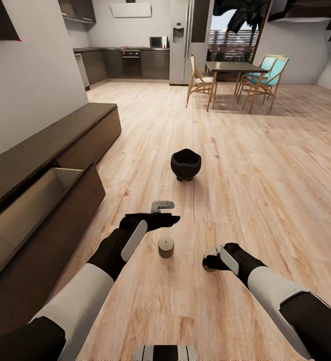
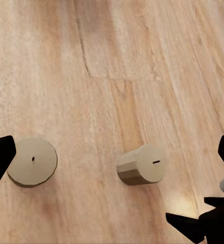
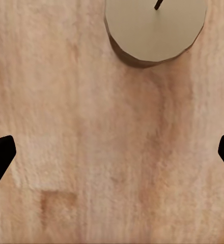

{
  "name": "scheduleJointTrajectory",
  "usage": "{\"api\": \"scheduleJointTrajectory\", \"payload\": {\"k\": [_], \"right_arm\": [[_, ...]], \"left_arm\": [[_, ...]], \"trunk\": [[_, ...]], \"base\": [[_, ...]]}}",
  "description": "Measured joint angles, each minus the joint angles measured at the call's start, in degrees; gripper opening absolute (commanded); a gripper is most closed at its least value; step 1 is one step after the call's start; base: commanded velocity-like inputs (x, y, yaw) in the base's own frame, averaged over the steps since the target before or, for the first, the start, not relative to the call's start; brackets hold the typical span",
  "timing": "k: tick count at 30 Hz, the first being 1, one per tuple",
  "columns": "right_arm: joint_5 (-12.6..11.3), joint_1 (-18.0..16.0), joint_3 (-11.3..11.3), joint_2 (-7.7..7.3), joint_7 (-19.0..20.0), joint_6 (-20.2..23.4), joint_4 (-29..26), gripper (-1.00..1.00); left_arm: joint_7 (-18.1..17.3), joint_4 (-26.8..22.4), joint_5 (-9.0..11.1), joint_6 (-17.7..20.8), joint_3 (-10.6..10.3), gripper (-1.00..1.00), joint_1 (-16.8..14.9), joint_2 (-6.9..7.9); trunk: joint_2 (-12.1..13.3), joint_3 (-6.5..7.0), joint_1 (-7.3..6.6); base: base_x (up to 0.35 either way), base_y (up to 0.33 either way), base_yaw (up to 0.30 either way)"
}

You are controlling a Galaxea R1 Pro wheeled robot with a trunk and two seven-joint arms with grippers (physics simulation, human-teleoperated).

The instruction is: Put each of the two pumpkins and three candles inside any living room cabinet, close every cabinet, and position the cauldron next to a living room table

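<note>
Looking down over both arms, you had the candle-gathering step in hand. One candle (image 1: 166, 246) stood upright on the wooden floor (image 1: 266, 190) between your two grippers, and a second candle (image 3: 154, 28) stood on the floor just ahead of the right gripper's (image 1: 211, 261) spread fingers. In the left wrist view both candles showed, well apart from each other.

The left gripper (image 1: 166, 212) hung above the floor with its fingers apart and nothing between them. The right gripper was open too and held nothing; it was low, just over its candle (I could not tell if it touched it).

The cabinet (image 1: 45, 150) stood at your left along the wall, with one drawer (image 1: 40, 200) pulled out, its pale inside ready to receive things. The cauldron (image 1: 185, 164) sat on the floor farther ahead, well apart from the candles.

The next move, as I judged it, called for you to bring the right gripper forward until the candle was between the fingers, close on it, and then carry it to the open drawer. A careless touch could tip the candle and make it roll.
</note>
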Motion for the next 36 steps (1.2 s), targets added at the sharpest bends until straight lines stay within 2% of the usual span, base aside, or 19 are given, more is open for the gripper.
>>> {"api": "scheduleJointTrajectory", "payload": {"k": [8, 12, 15, 16, 19, 27, 36], "right_arm": [[-0.1, 0.0, -0.4, -0.15, 0.0, 0.0, 0.0, 1.0], [-0.1, -0.9, -0.5, -0.18, -0.1, 0.2, -0.1, 1.0], [-0.1, -3.4, -0.5, -0.23, -0.1, 0.5, 0.0, 1.0], [-0.1, -5.4, -0.5, -0.25, -0.1, 0.7, 0.2, 1.0], [-0.2, -6.6, -0.5, -0.26, -0.1, 0.7, 0.4, 1.0], [-0.3, -7.2, -0.6, -0.07, -0.1, 0.3, 1.9, 1.0], [-0.3, -7.2, -0.3, 0.01, 0.0, -0.3, 2.7, 1.0]], "left_arm": [[0.2, -1.6, 0.0, 0.4, 0.0, 1.0, 0.0, 0.0], [0.2, -2.1, 0.0, 0.5, 0.0, 1.0, 0.0, 0.0], [0.2, -2.5, 0.0, 0.5, 0.0, 1.0, 0.0, 0.0], [0.2, -2.7, 0.0, 0.5, 0.0, 1.0, 0.0, 0.0], [0.2, -2.7, 0.0, 0.5, 0.0, 1.0, 0.0, 0.0], [0.3, -2.7, 0.0, 0.5, 0.0, 1.0, 0.0, 0.0], [0.3, -2.6, 0.0, 0.5, 0.0, 1.0, 0.0, 0.0]], "trunk": [[-0.1, -1.77, 0.21], [-0.1, -1.78, 0.2], [-0.1, -1.78, 0.2], [-0.1, -1.77, 0.2], [-0.1, -1.78, 0.2], [-0.1, -1.78, 0.19], [-0.1, -1.78, 0.18]], "base": [[0.0, 0.0, 0.0], [0.0, 0.0, 0.0], [0.0, 0.0, 0.0], [0.0, 0.0, 0.0], [0.0, 0.0, 0.0], [0.044, 0.0, 0.0], [0.236, -0.063, 0.0]]}}
